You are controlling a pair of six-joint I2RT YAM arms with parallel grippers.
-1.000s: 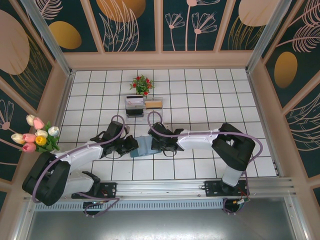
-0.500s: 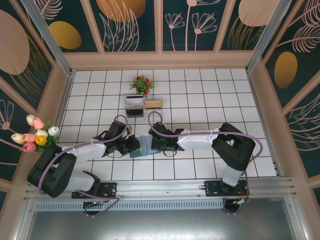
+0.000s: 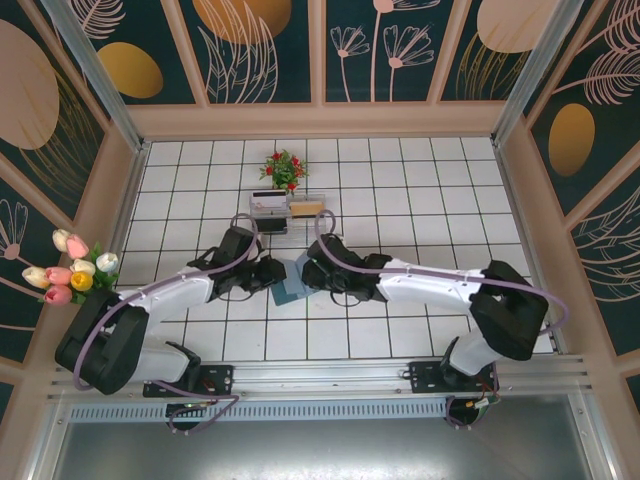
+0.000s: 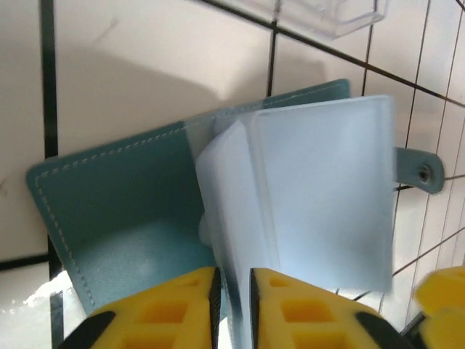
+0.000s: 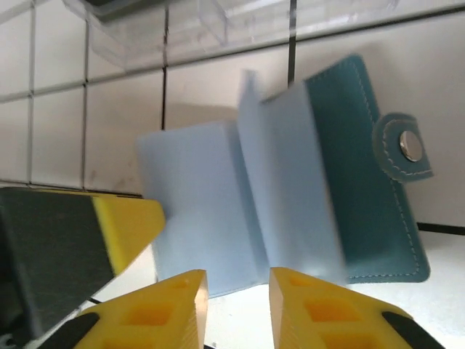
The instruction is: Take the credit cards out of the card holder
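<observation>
The card holder (image 3: 291, 290) is a teal wallet lying open on the white tiles between my two grippers. Its teal cover (image 4: 116, 211) lies flat, and pale translucent sleeves (image 4: 320, 189) stand up from the spine. My left gripper (image 4: 232, 280) is slightly open, with one sleeve leaf loose in the narrow gap. My right gripper (image 5: 238, 280) is open just short of the sleeves (image 5: 196, 196), with nothing between its fingers. The snap tab (image 5: 403, 145) sticks out from the cover. I cannot make out any credit cards in the sleeves.
A clear acrylic rack (image 3: 288, 210) stands just behind the wallet, with small pale and tan flat things in its compartments. Behind it is a small red-flowered plant (image 3: 284, 168). Tulips (image 3: 75, 268) lean in at the left wall. The left finger (image 5: 109, 233) shows beside the wallet.
Both grippers were shut and have opened a little. Both have shifted slightly away from the arm bases. The right arm's elbow has swung out to the right.
</observation>
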